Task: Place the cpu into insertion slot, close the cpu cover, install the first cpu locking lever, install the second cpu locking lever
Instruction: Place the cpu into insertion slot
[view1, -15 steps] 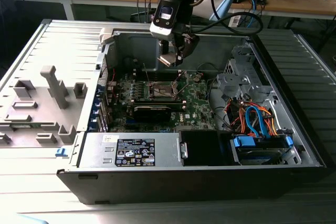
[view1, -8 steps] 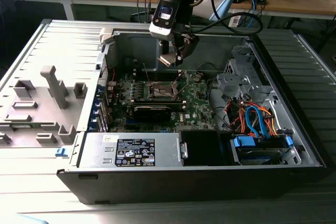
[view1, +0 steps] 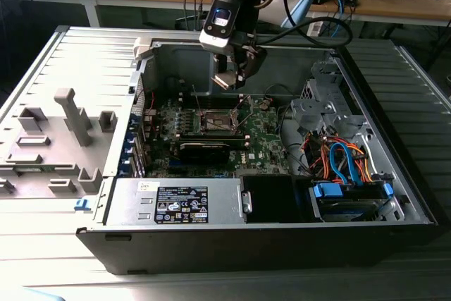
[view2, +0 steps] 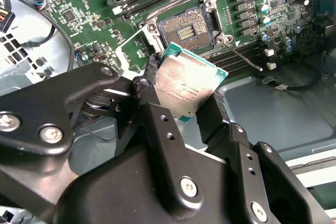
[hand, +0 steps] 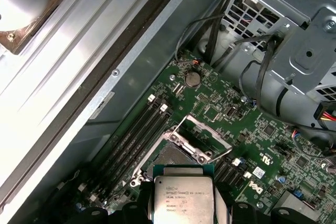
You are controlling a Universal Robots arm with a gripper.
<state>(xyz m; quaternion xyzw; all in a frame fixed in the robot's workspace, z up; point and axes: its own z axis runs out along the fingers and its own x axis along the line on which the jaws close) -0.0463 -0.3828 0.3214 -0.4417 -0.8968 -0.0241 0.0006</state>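
**Chip** [view2: 189, 85] — flat square, grey metal top, green rim. We find it pinched by two opposite edges in the claw [view2: 184, 94], whose black fingers [view2: 157, 124] are clenched on it. It hangs in the air above the socket, apart from it. In the second wrist view it looks tilted against the socket.

**Socket** [view2: 185, 29] — dark square in a silver frame, set in the green board [view1: 266, 140]. We see it bare, with nothing seated in it.

**Cover** [hand: 208, 129] — thin silver frame with a square window. It stands raised on its hinge edge, just beside the socket.

**Lever** [view2: 245, 59] — thin wire rod, swung out to one side of the socket.

**Step in hand**, as we judge it: the first, placing the chip. The cover is not yet closed and the lever not yet locked.

**What the move calls for**, as we judge it:
- The chip brought level and square over the socket, with corners matched.
- A gentle lowering, since the contacts there would likely suffer from a skewed or dragged landing.
- Release only once the chip lies flat inside the frame.
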